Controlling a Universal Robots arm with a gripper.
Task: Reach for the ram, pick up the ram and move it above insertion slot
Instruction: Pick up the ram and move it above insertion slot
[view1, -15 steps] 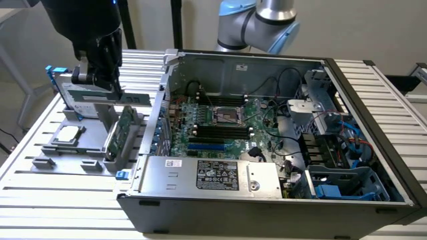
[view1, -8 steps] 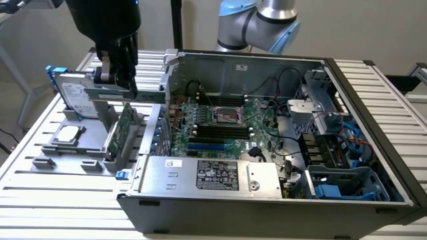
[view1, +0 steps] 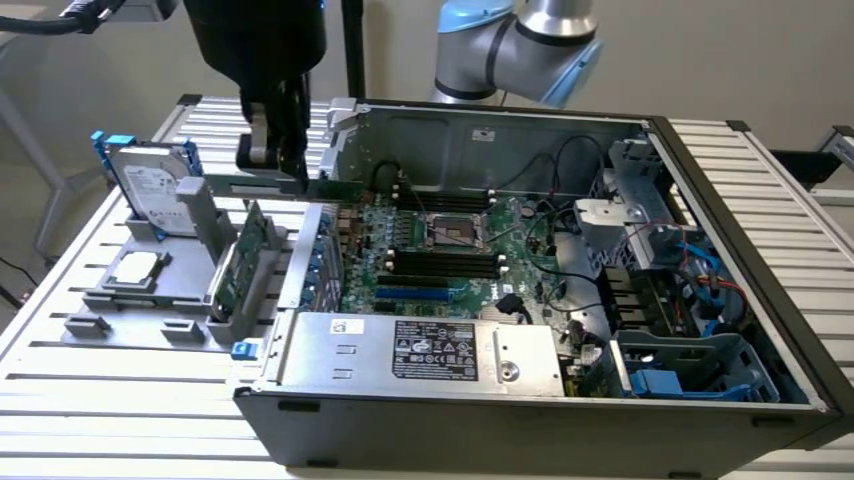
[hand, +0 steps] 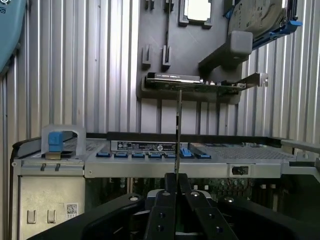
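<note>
The ram (view1: 300, 187) is a long thin green stick hanging level in the air, with my gripper (view1: 275, 170) shut on its upper edge. It hovers over the open computer case's wall on the exterior view's left, between the grey holder and the motherboard. The motherboard's black slots (view1: 434, 263) lie lower and further toward the exterior view's right. In the wrist view the ram (hand: 178, 135) shows edge-on as a thin line running out from between my black fingers (hand: 162, 210) of the gripper (hand: 175, 192).
A grey holder (view1: 134, 300) on the slatted table carries a hard drive with blue rails (view1: 147, 185), a taller green card with a bracket (view1: 240, 270) and a small silver chip (view1: 136, 268). The case (view1: 534, 420) holds a power supply box (view1: 427, 350), cables and a drive cage (view1: 667, 370).
</note>
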